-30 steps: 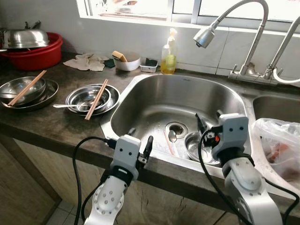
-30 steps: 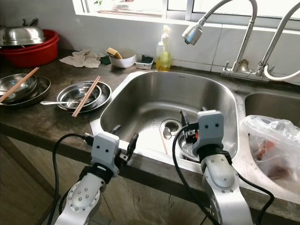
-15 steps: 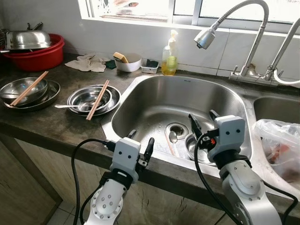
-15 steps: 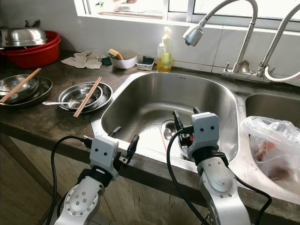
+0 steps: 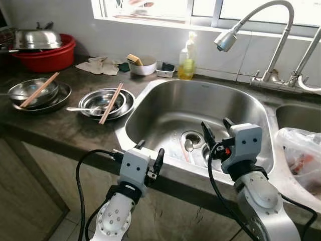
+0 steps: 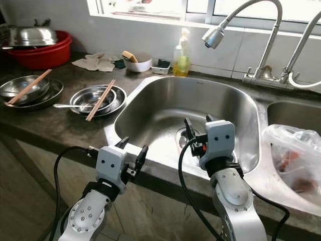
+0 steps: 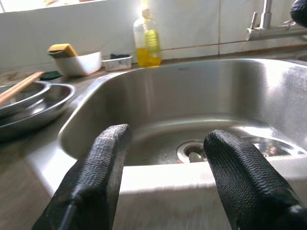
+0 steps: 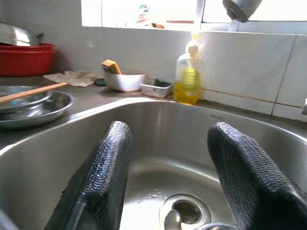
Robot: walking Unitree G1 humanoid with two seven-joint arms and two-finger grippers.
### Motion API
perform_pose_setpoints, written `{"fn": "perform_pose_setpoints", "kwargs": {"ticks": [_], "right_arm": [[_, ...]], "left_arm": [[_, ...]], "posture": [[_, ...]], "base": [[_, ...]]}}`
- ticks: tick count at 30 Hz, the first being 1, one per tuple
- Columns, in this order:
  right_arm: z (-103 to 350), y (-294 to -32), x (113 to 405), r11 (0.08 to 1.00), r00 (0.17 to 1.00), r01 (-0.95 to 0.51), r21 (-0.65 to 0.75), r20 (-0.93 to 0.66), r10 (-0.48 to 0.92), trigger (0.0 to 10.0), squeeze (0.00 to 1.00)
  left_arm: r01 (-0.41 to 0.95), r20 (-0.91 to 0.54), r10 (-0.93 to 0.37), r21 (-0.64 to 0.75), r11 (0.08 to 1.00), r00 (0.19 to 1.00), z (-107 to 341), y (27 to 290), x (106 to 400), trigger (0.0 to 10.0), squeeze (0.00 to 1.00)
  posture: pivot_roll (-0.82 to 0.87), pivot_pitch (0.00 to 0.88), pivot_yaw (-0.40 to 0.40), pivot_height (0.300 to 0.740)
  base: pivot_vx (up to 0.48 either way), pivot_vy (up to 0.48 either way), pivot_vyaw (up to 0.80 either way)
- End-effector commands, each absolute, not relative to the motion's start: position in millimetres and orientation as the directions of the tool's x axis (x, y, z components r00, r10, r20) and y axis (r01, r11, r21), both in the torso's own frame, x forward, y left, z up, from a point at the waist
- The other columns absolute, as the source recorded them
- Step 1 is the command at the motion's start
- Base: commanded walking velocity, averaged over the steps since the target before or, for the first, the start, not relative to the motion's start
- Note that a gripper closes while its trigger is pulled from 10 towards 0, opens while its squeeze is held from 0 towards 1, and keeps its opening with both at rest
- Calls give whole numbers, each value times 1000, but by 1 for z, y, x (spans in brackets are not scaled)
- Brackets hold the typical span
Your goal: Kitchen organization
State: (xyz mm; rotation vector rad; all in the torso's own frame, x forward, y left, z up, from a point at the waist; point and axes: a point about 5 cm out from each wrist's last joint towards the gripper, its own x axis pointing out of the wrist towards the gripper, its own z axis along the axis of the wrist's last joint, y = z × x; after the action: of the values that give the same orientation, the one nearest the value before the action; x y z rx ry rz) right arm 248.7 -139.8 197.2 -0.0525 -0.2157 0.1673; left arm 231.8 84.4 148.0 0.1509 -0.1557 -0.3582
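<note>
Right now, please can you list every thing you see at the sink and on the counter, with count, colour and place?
sink: one, steel, centre
spoon: one, steel, by the sink drain
small bowl: one, steel, in the sink behind the right gripper
faucets: two, steel, behind the sink
soap bottle: one, yellow, behind the sink
white bowl: one, with sponge, by the window
cloth: one, white, back counter
steel dishes: two stacks, each with chopsticks, left counter
red basin: one, far left, steel lid on top
plastic bag: one, clear, right
left gripper: fingers open, at the sink's front edge
right gripper: fingers open, over the sink
</note>
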Motion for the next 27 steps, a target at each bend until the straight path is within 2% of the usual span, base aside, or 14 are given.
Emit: {"fn": "perform_pose_setpoints", "kwargs": {"ticks": [1, 27], "right_arm": [[198, -139, 249, 985, 962, -161, -65, 213, 172, 10000, 0], [195, -140, 251, 987, 968, -151, -50, 194, 158, 10000, 0]], "left_arm": [[336, 118, -359, 177, 925, 926, 148, 84, 230, 10000, 0], [319, 125, -344, 183, 930, 931, 150, 85, 233, 10000, 0]], "posture": [[68, 0, -32, 740], [71, 5, -34, 740]], "base": [[-304, 0, 0], [-299, 0, 0]]}}
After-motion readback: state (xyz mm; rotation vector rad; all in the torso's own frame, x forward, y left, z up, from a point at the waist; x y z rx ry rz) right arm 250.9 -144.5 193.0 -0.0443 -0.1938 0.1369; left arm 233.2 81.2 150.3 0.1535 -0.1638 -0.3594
